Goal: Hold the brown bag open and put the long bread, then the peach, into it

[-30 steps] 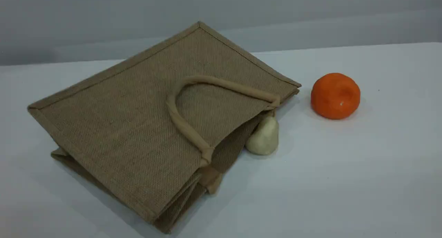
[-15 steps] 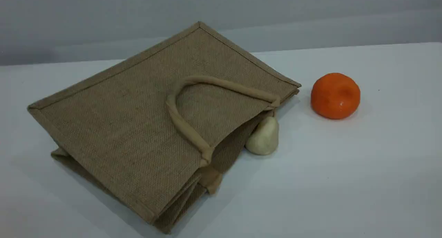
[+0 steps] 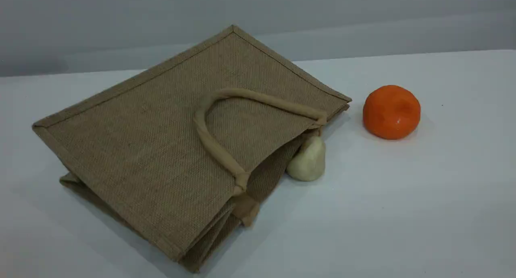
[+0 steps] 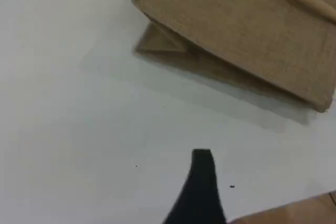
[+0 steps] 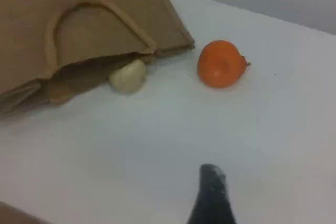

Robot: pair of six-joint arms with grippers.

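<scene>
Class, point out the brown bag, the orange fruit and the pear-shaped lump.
brown bag (image 3: 161, 141): scene view, top woven panel.
orange fruit (image 3: 391, 112): scene view, its middle.
pear-shaped lump (image 3: 308, 162): scene view, its rounded body.

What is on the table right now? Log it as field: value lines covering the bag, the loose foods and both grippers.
brown bag: lying on its side on the table, mouth slightly agape
handle: flat on the bag's upper panel
cream pear-shaped lump: at the bag's mouth, seemingly touching it
orange fruit: on the table, apart from the bag
long bread, peach: not seen in any view
left gripper: open, over bare table near the bag's closed end
right gripper: open, over bare table, facing lump and fruit
</scene>
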